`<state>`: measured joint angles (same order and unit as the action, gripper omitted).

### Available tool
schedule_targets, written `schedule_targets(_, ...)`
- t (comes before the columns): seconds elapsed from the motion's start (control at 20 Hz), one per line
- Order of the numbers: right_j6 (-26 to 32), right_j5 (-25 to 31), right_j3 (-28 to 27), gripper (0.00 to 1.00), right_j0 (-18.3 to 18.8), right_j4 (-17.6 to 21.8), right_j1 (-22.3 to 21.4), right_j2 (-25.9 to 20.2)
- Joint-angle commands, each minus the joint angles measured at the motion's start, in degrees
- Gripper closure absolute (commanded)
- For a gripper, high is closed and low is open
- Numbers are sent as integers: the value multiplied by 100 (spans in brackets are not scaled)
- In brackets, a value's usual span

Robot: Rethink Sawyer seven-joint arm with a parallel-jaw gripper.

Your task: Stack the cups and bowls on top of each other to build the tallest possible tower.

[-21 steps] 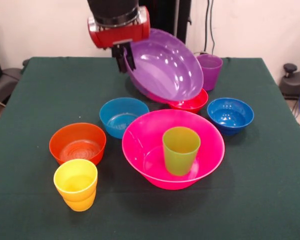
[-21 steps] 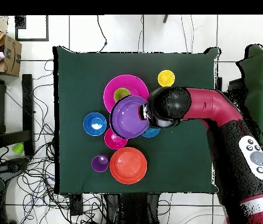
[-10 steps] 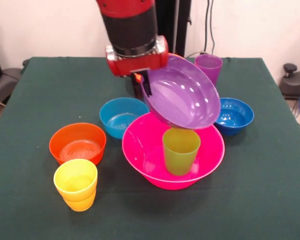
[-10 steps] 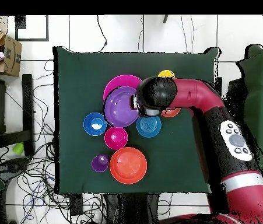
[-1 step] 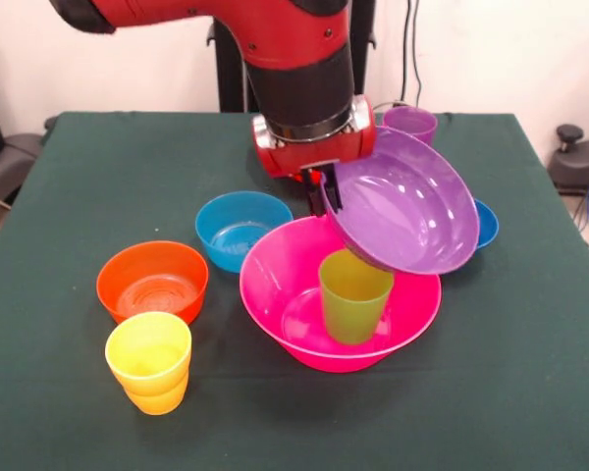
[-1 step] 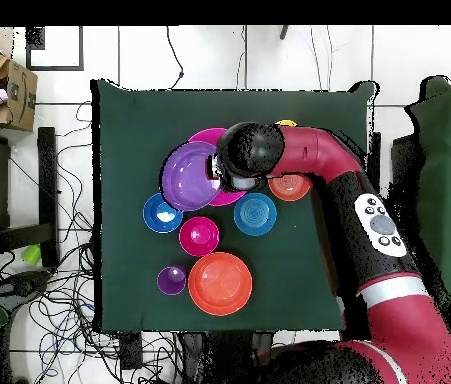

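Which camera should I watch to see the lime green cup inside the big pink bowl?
The front view: the lime green cup stands upright in the big pink bowl, its rim just under the tilted big purple bowl. In the overhead view the purple bowl and the arm cover the cup entirely.

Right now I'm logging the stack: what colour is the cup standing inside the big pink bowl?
Lime green cup, clearest in the front view.

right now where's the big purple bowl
In the front view the big purple bowl hangs tilted from the gripper, over the pink bowl and the green cup inside it.
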<state>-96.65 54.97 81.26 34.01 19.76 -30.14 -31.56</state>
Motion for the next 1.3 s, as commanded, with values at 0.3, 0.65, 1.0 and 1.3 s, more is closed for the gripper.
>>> schedule_targets(0.3,-440,-69,-845,100,-52,-324,458,168)
schedule_targets(0.65,-314,-427,-972,100,10,-264,799,147)
schedule_targets(1.0,-4,-500,-940,100,165,-196,941,63)
schedule_targets(1.3,199,-716,-476,100,396,-206,867,-8)
